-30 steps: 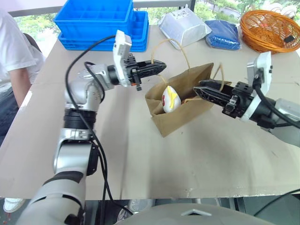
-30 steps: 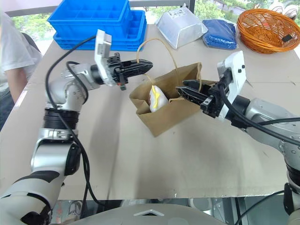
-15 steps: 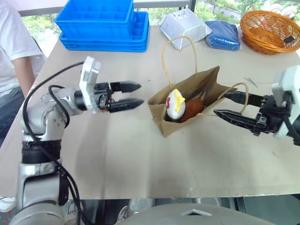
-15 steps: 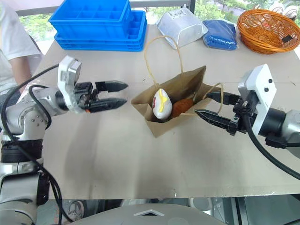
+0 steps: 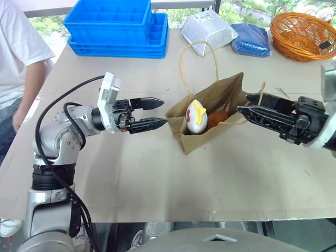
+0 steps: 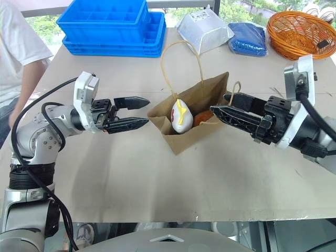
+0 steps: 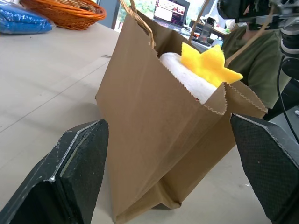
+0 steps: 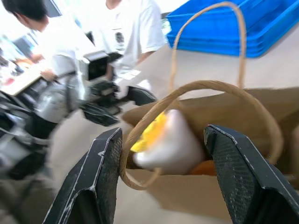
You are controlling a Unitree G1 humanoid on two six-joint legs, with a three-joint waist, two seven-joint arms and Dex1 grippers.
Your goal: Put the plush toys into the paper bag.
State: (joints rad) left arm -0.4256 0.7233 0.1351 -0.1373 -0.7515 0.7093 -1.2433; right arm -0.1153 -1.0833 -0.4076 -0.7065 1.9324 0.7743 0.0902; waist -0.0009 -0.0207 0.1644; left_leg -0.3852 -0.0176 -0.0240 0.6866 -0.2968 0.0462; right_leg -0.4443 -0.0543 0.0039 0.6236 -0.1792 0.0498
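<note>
1. While the left hand (image 5: 156, 111) was held level just beside the paper bag (image 5: 212, 113), its two black fingers were spread apart and nothing was gripped between them.
2. The right hand (image 5: 249, 103) was held at the bag's opposite side, its fingers parted, with one tan cord handle (image 8: 205, 93) looped in front of them; whether the cord was touched could not be told.
3. The paper bag was seen standing open on the desk (image 5: 157, 173) between the two hands.
4. The white plush toy (image 5: 194, 116) with yellow tips was lodged in the bag's mouth, and the brown plush toy (image 5: 217, 118) was tucked just beside it, deeper inside.
5. Blue crates (image 5: 116, 26), a white container (image 5: 207, 30), a blue cloth bag (image 5: 251, 38) and an orange basket (image 5: 302, 35) were ranged along the far edge.
6. A person in a white shirt (image 5: 18, 58) was seen at the desk's left side.
</note>
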